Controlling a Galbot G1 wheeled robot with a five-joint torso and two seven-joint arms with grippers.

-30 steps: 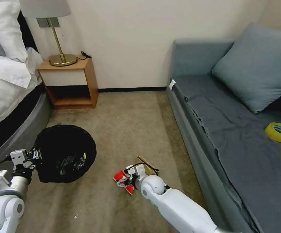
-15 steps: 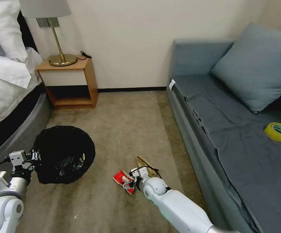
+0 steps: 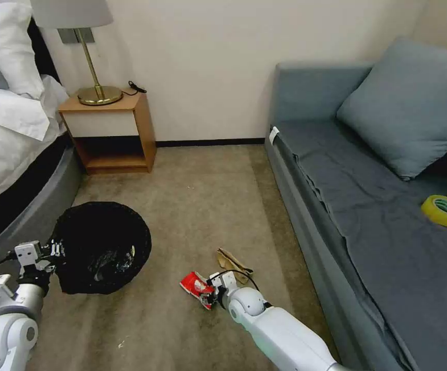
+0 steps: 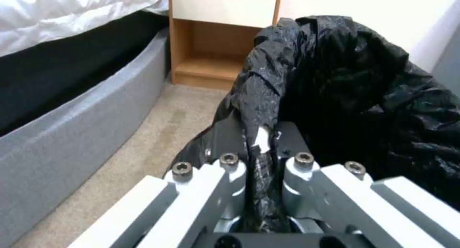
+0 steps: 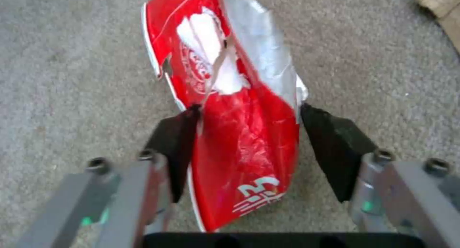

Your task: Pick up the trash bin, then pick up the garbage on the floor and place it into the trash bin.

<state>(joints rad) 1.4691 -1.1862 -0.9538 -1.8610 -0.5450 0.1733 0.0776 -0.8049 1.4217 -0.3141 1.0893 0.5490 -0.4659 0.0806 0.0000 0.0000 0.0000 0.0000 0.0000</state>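
- Right gripper, low over the beige carpet: jaws half closed and still closing, straddling the crinkled red-and-white plastic packet, pads beside its edges, not yet clamped; probably lined up for a pinch across the packet's width.
- Left gripper: jaws narrow, clamped on the bag-covered rim of the round black mesh trash bin lined with a black plastic bag; mouth open upward, seemingly kept ready for drops.
- Just beyond the packet: crumpled tan paper, flat on the carpet.
- Count on the floor: one packet, one paper; bin contents unclear.
- Farther off: one yellow tape roll on the grey sofa; one wooden nightstand.
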